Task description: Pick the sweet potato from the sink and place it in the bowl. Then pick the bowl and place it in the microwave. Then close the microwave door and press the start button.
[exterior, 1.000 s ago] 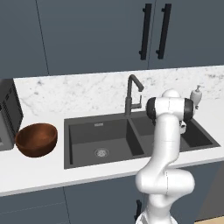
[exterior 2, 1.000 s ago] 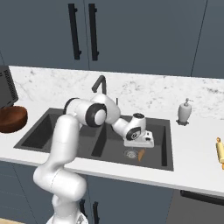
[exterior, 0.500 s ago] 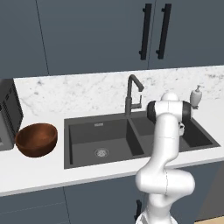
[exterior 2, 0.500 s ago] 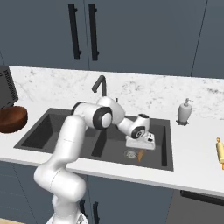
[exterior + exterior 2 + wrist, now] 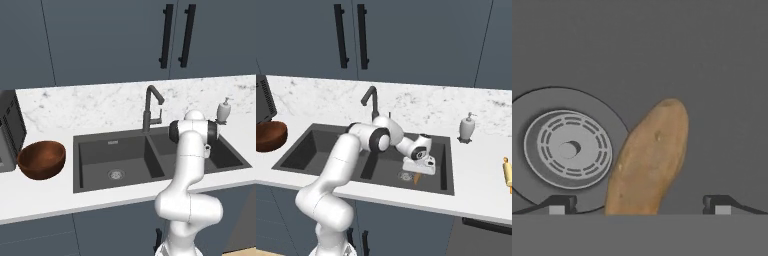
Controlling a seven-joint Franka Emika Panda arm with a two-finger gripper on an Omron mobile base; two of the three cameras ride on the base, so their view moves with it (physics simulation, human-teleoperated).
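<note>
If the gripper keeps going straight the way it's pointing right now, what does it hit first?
Most likely the sweet potato. The open gripper points down into the sink, and the tuber lies between its fingertips, beside the round drain. How far off it lies is hard to judge.

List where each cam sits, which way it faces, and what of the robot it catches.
Left base view: behind the arm on its left, facing forward and down at the sink, bowl and faucet; arm rises lower right.
Right base view: behind on the right, same counter; arm rises lower left, gripper low in the right basin over the potato.
Hand view: on the hand, looking along the open jaws at the potato and drain; both fingertips at the bottom.
Shared: both base views show sink, faucet, bowl, soap bottle.
</note>
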